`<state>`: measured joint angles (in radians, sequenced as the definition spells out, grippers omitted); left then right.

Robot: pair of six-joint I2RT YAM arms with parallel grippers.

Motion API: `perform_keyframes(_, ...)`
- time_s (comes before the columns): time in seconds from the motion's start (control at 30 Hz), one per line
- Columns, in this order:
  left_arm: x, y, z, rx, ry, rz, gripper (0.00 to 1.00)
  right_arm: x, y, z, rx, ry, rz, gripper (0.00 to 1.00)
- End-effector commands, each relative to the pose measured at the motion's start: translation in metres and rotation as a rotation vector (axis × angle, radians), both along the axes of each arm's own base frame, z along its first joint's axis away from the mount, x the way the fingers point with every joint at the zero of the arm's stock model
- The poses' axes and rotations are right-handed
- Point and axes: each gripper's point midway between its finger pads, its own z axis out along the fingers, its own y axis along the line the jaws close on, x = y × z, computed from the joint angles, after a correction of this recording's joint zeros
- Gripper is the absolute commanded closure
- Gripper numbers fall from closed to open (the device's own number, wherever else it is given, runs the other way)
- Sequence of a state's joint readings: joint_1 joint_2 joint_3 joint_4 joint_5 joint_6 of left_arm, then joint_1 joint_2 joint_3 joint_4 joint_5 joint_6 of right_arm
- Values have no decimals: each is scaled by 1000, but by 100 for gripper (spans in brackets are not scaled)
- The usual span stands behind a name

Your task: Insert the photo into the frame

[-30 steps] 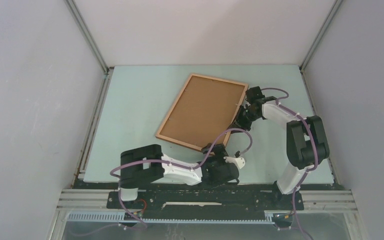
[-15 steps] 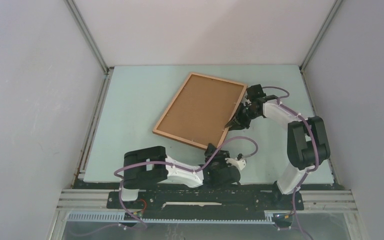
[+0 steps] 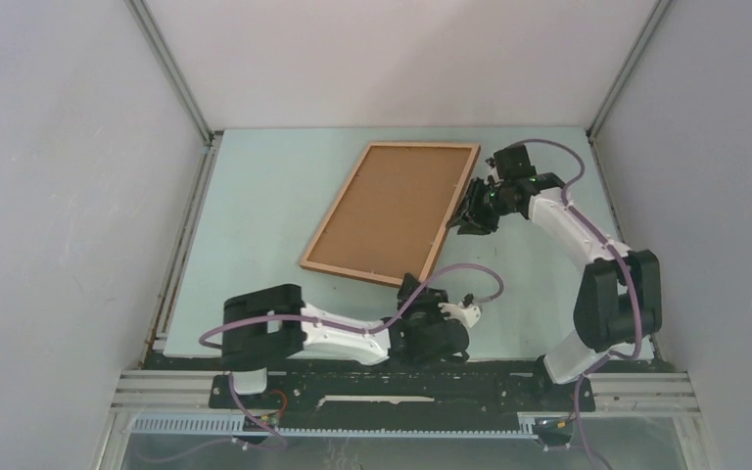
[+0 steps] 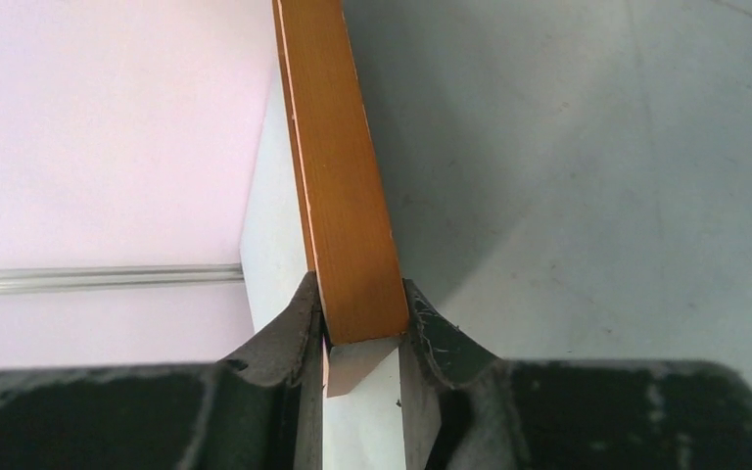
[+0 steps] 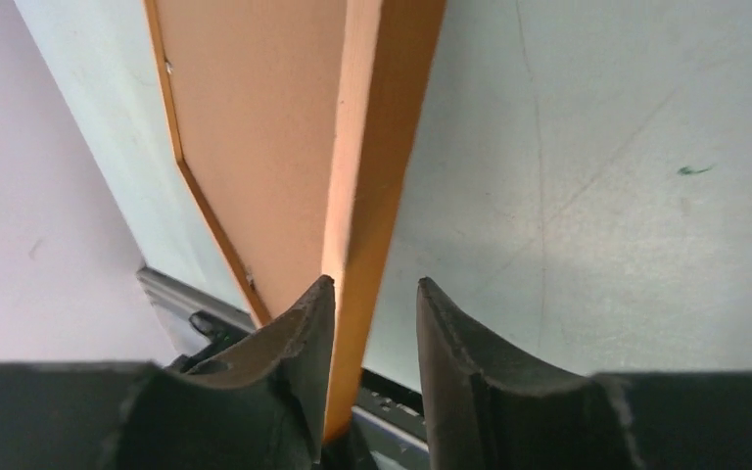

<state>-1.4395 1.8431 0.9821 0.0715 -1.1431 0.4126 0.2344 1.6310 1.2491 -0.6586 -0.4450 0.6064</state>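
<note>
The frame (image 3: 362,273) is tilted, its right edge held up off the pale green table, back side up, with its brown backing board (image 3: 392,208) showing. My left gripper (image 3: 417,289) is shut on its near right corner; in the left wrist view both fingers press the orange wooden edge (image 4: 343,196), left gripper (image 4: 360,313). My right gripper (image 3: 465,217) straddles the right edge. In the right wrist view the wooden edge (image 5: 377,147) rests against the left finger (image 5: 299,333), with a gap to the other, so the right gripper (image 5: 375,294) is open. The photo is hidden.
Grey walls close the table (image 3: 264,215) on three sides, with metal rails (image 3: 181,245) along the left and right sides. Both arm bases sit on the black bar (image 3: 401,387) at the near edge. A thin metal rail (image 4: 98,279) shows in the left wrist view.
My left gripper has closed onto the frame's near right corner. The frame has tilted, its right edge rising. My right gripper rose together with the right edge and its jaws have loosened.
</note>
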Motion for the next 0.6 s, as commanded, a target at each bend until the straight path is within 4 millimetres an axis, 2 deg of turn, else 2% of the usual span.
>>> perform_keyframes(0.0, -2, -13, 74, -344, 17, 15, 100, 8, -35, 63, -140, -244, -6, 53)
perform_keyframes(0.1, -9, -13, 103, -446, 87, -41, 100, 6, -61, 89, -202, -323, -54, 51)
perform_keyframes(0.3, -20, -21, 149, -694, 277, -149, 100, -4, -92, 109, -178, -356, -118, 34)
perform_keyframes(0.43, -21, -19, 176, -840, 359, -176, 100, -10, -97, 116, -165, -383, -132, 33)
perform_keyframes(0.57, -18, -9, 199, -960, 402, -179, 100, -13, -97, 110, -152, -367, -131, 33)
